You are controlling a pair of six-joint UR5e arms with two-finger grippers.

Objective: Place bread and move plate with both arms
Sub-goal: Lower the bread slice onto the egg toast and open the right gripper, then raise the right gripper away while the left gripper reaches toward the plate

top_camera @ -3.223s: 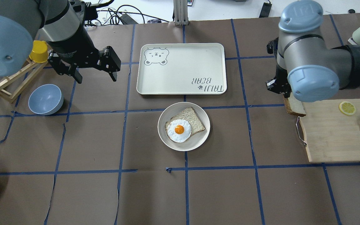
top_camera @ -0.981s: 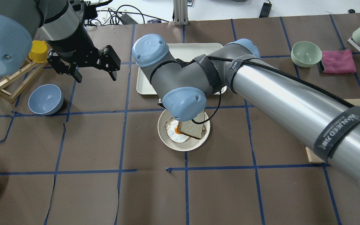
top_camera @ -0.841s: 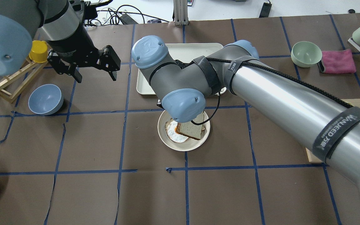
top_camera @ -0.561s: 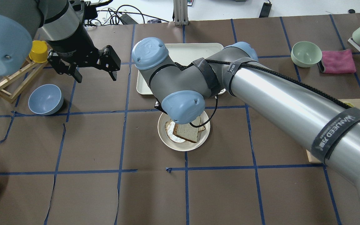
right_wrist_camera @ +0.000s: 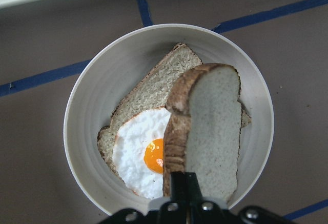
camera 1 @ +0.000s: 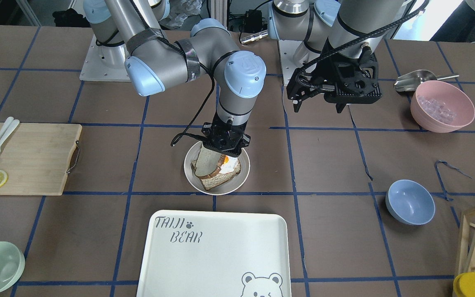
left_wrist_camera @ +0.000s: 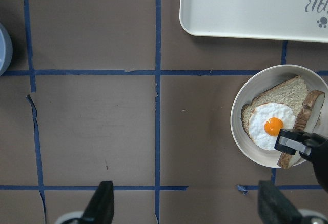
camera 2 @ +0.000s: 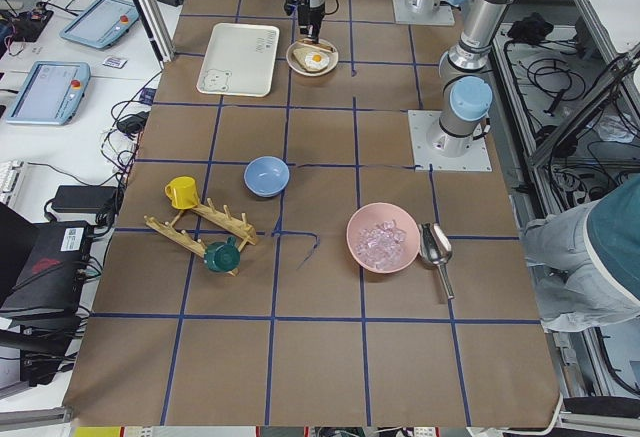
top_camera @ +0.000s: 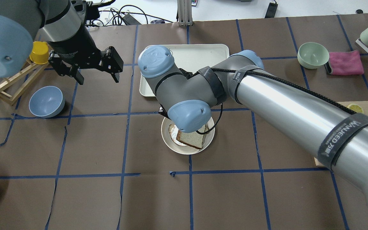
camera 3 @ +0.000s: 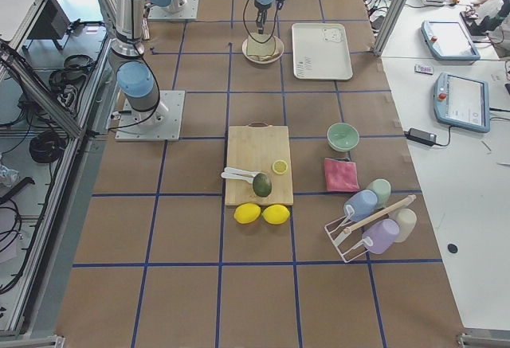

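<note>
Right wrist-mounted view, starting at the right gripper (right_wrist_camera: 179, 183): clamped tight on one edge of the bread (right_wrist_camera: 212, 126), holding it tilted on edge over the egg (right_wrist_camera: 136, 157) and brown slice (right_wrist_camera: 154, 88), all inside the plate (right_wrist_camera: 77, 111). Cannot tell from here whether the bread's low edge touches anything. Seen side-on from the front-facing view instead: leaning steeply, low end down by the brown slice, yolk showing just beside the gripper; beyond the plate, nearer that camera, the tray (camera 1: 221, 247). From overhead, hidden under the joint cap (top_camera: 188, 115), with only part of the bread poking out over the plate. Also from overhead: left gripper (top_camera: 98, 79) with jaws wide apart, gripping nothing, hovering well apart from the plate, near the blue bowl (top_camera: 46, 101). From the left wrist-mounted view, bread edge-on, just a crust line across the plate. Compared with 0.6 s ago: joint cap further over the plate, less egg showing; left gripper unmoved. Compared with 3.2 s ago: bread gone from the corner of the board (camera 1: 27, 159), now above the plate
</note>
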